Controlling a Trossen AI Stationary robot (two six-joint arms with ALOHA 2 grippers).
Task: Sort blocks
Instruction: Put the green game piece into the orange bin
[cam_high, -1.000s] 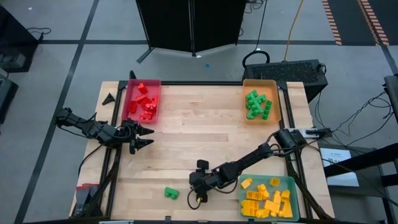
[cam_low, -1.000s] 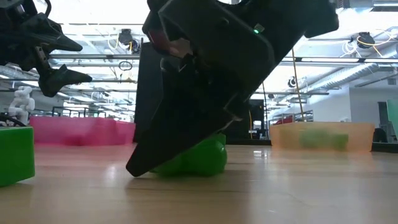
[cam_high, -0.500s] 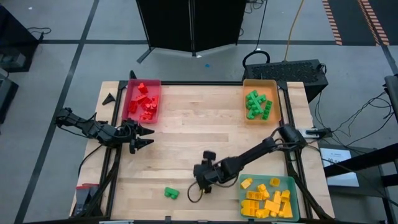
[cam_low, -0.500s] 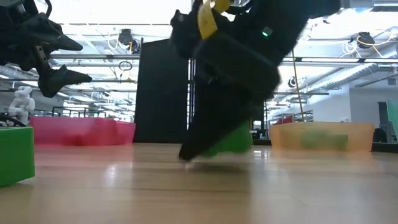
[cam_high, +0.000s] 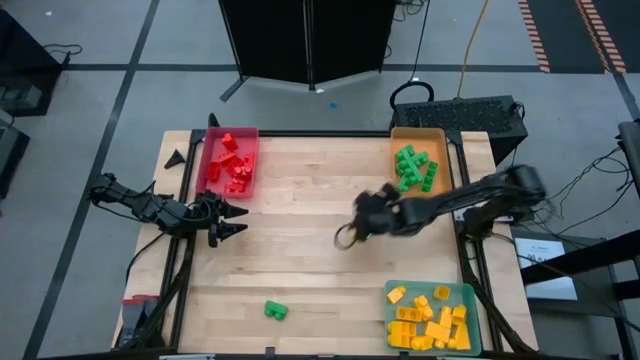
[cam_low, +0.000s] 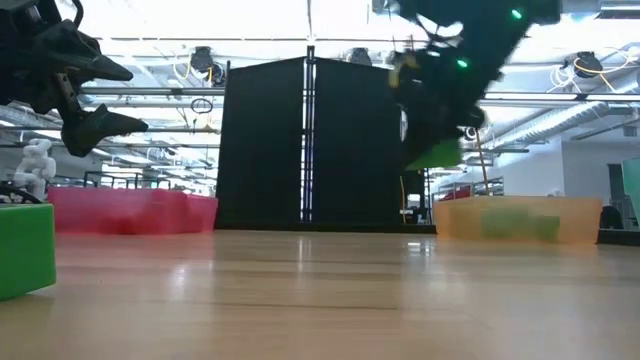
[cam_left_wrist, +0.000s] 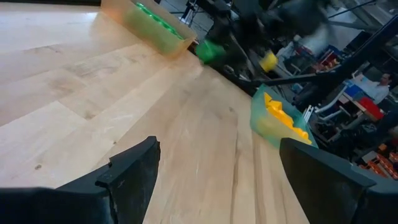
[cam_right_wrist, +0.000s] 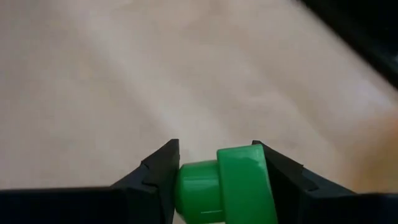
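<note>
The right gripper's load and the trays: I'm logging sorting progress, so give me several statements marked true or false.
1. The right gripper clamps a small green studded plastic brick. True.
2. That brick rests on the wooden table. False: it hangs in the air.
3. The orange rectangular tray holds green bricks. True.
4. The left gripper holds a red brick. False: open, empty.
5. No brick remains on the table. False: another green brick lies near its front edge.

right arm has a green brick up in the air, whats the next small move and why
Probably carry on toward the orange plastic tray and stop above it. The right gripper holds a small green studded plastic brick between its fingers, lifted off the wooden table, and that tray already holds the other green bricks.
</note>
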